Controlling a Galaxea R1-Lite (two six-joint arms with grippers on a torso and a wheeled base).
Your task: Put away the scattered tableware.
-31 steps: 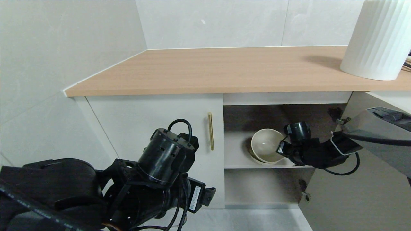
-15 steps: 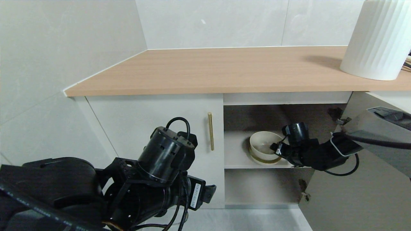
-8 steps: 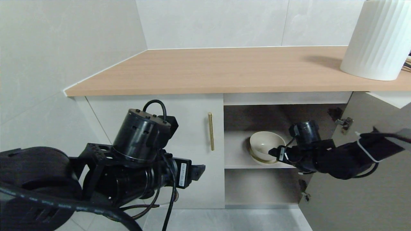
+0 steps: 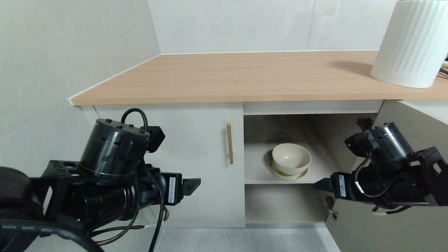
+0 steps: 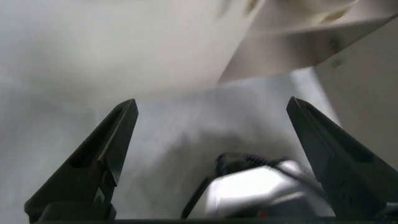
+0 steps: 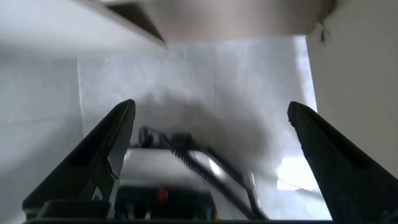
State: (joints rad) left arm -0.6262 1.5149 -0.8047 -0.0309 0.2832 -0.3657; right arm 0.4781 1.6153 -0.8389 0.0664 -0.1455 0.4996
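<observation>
A cream bowl (image 4: 291,158) stands upright on a cream plate (image 4: 290,175) on the upper shelf (image 4: 257,168) of the open cabinet. My right gripper (image 4: 319,184) hangs outside the cabinet, just right of and below the bowl, apart from it. Its fingers (image 6: 102,158) are spread open with nothing between them in the right wrist view. My left gripper (image 4: 193,182) is in front of the closed left door, well left of the bowl. It is open and empty too, with its fingers (image 5: 93,168) wide apart over the floor.
The closed left door carries a brass handle (image 4: 229,143). The right cabinet door (image 4: 385,217) is swung open beside my right arm. A white ribbed vase (image 4: 413,42) stands on the wooden countertop (image 4: 227,77). The lower shelf (image 4: 285,206) is bare.
The right gripper set the tilted bowl down upright on the plate, let go and drew back out of the cabinet to the right. The left arm swung left and higher.
</observation>
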